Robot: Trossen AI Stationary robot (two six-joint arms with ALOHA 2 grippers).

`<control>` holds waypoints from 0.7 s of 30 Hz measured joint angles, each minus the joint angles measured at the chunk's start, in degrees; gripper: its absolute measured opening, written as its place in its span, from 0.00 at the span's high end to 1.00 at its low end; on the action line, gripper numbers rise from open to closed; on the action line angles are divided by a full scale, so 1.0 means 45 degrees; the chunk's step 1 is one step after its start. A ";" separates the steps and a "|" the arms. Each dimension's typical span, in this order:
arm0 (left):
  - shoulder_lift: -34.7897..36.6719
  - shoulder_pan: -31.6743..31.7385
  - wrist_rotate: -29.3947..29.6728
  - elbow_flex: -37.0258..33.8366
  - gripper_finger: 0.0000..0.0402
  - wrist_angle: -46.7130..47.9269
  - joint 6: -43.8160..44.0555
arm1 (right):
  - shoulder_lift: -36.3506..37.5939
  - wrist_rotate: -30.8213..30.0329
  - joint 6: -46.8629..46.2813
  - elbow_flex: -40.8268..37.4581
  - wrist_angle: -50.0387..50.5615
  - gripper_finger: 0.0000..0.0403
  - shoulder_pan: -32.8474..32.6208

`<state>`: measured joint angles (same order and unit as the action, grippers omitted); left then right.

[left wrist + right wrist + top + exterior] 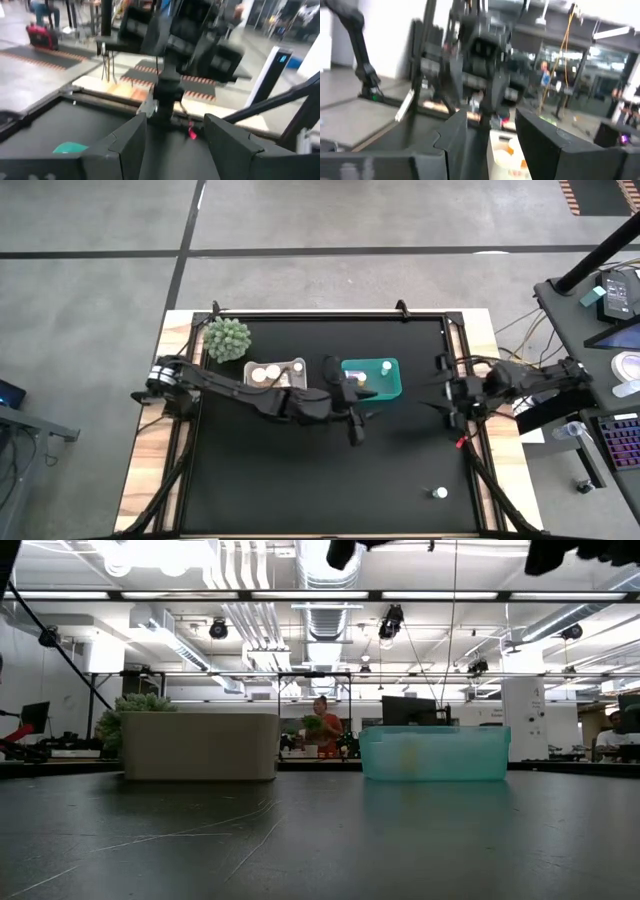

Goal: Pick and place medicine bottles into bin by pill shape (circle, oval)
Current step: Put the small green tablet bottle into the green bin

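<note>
The left gripper [356, 418] hangs open and empty just before the teal bin [393, 391] near the table's [300, 480] far edge. One bottle [440, 493] lies well apart, by the near right corner. The right gripper [447, 395], open, waits at the right edge. Bottles also sit in the white bin [297, 364].

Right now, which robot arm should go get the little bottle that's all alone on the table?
Probably the right arm. Its fingers hover at the table's right edge, on the same side as the lone bottle. The left fingers, open and empty, sit mid-table beside the teal bin, farther away.
</note>
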<state>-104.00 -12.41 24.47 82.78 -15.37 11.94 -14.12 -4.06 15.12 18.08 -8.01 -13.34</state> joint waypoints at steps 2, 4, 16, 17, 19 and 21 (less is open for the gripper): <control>-0.0491 0.0012 0.0005 0.0725 0.55 0.0770 0.0035 | 0.0131 -0.0003 0.0141 0.0033 -0.0005 0.61 -0.0157; -0.1015 0.0007 0.0000 0.1477 0.55 0.1369 0.0040 | 0.0295 -0.0001 0.0311 0.0065 -0.0036 0.61 -0.0270; -0.3844 0.0017 -0.0474 0.4929 0.55 0.2914 -0.0797 | 0.1262 0.0018 0.0848 0.0065 0.0330 0.62 -0.0404; -0.4040 0.0022 -0.0487 0.5126 0.55 0.2958 -0.0915 | 0.1320 0.0130 0.0878 0.0065 0.0326 0.62 -0.0404; -0.4400 0.0023 -0.0562 0.5405 0.55 0.2969 -0.1168 | 0.1443 0.0331 0.0953 0.0065 0.0277 0.62 -0.0404; -0.4722 0.0048 -0.0563 0.5585 0.55 0.2851 -0.1447 | 0.1542 0.0344 0.0979 0.0100 0.0296 0.62 -0.0404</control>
<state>-125.25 -12.20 21.93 107.91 -2.54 5.43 -7.18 -2.51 19.53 18.53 -6.68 -15.16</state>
